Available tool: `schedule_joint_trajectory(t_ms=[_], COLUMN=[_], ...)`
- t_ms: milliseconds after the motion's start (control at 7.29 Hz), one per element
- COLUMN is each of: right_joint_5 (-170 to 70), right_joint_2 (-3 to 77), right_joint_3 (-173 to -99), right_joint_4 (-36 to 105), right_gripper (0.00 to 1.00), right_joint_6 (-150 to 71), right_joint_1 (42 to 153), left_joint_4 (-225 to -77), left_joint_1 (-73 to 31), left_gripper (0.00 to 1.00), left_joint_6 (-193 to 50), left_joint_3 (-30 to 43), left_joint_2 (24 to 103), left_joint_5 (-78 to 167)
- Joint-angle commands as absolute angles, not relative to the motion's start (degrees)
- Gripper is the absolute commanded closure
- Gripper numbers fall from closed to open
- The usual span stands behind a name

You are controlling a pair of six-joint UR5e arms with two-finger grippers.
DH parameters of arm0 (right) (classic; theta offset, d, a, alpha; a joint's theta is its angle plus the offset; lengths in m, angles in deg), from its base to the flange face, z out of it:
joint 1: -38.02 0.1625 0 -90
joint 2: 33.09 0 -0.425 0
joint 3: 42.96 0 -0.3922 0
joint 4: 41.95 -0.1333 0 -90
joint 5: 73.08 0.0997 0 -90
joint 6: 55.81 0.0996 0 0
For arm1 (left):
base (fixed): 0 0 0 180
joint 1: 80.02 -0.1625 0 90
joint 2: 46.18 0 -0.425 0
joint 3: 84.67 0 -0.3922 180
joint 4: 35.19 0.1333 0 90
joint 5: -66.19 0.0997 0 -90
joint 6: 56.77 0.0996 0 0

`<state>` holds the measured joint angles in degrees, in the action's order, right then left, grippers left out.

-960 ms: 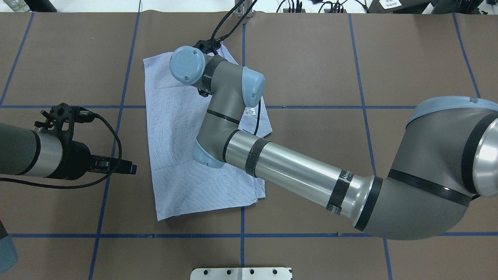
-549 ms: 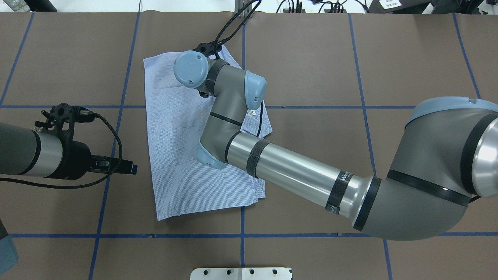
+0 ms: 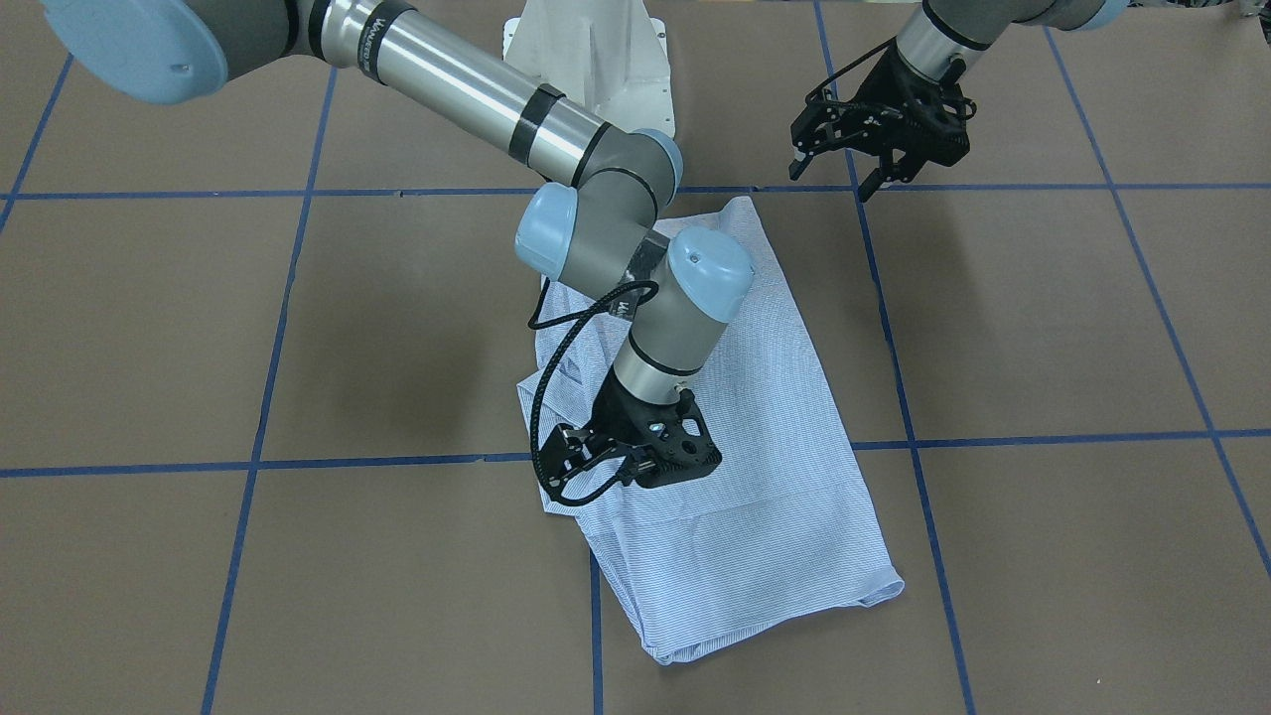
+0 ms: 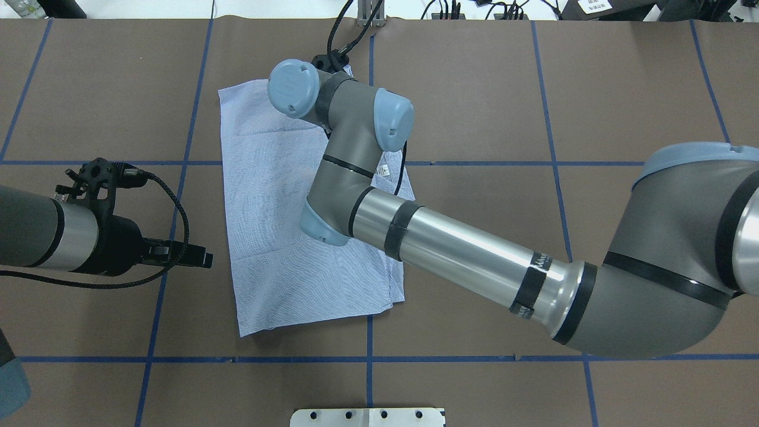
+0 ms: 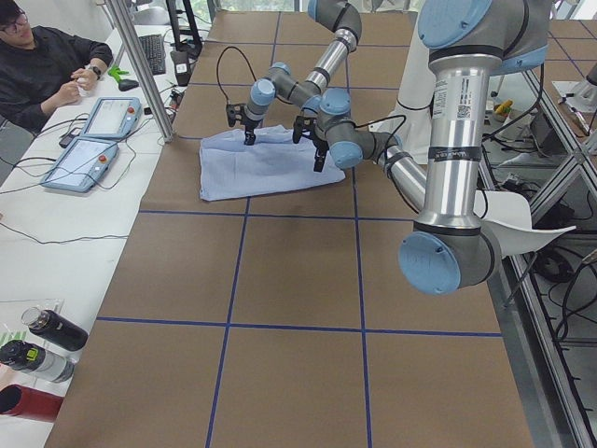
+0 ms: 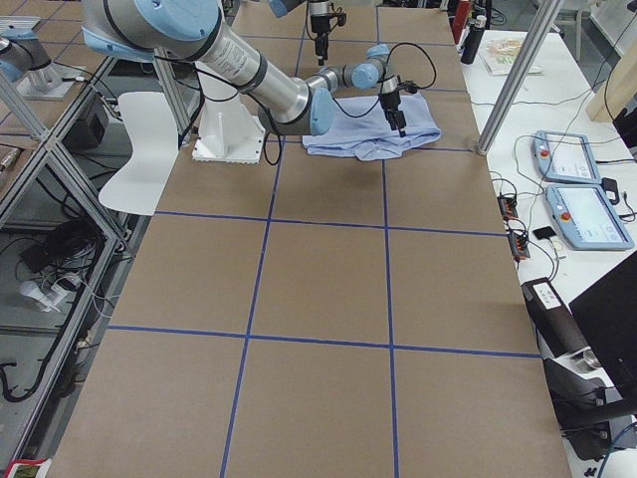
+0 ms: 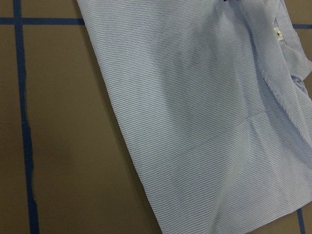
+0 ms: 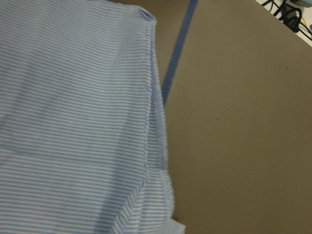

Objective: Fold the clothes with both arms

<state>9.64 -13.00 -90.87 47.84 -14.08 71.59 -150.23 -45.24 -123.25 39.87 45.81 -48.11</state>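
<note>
The light blue striped shirt lies folded into a long rectangle on the brown table; it also shows in the front view. Its white neck label peeks out at the right edge. My right arm reaches across the shirt. Its gripper points down over the shirt's far end; it is open. The right wrist view shows only a shirt corner and table. My left gripper is open and empty, beside the shirt's left edge, apart from it.
The table carries a blue tape grid. The white pedestal base stands at the robot's side. An operator sits at a side desk with tablets. Bottles stand off the table's corner.
My right wrist has moved toward the shirt's far edge and turned a little. The left gripper has stayed where it was. The shirt lies as before.
</note>
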Motion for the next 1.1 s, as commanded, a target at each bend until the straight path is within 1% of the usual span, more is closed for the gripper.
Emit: schedule_joint_trajectory(t_ms=[0,137,274,411,549,686,960], right_joint_5=[9.54,9.89,12.33,18.53,20.51,20.35,18.96], right_joint_2=[-1.77,0.03,-0.22,-0.74,-1.1,-1.19,-3.2], right_joint_3=[-103.12,-105.42,-107.97,-109.82,-110.1,-109.93,-109.49], right_joint_4=[51.66,51.66,51.57,51.05,47.39,45.09,48.82], right_gripper=[0.0,0.0,0.0,0.0,0.0,0.0,0.0], right_joint_6=[-21.77,-23.02,-23.38,-19.12,-8.63,-2.61,0.52], right_joint_1=[74.49,75.72,76.42,76.95,75.74,72.68,67.93], left_joint_4=[-150.24,-150.24,-150.24,-150.24,-150.24,-150.24,-150.24], left_joint_1=[-45.31,-45.31,-45.31,-45.31,-45.31,-45.31,-45.4], left_gripper=[0.0,0.0,0.0,0.0,0.0,0.0,0.0], left_joint_6=[-123.48,-123.57,-123.57,-123.66,-123.66,-123.66,-123.66], left_joint_3=[39.87,39.96,39.96,39.96,39.96,39.87,39.78], left_joint_2=[46.11,46.2,46.2,46.2,46.2,46.2,46.28], left_joint_5=[-48.33,-48.33,-48.33,-48.24,-48.33,-48.33,-48.33])
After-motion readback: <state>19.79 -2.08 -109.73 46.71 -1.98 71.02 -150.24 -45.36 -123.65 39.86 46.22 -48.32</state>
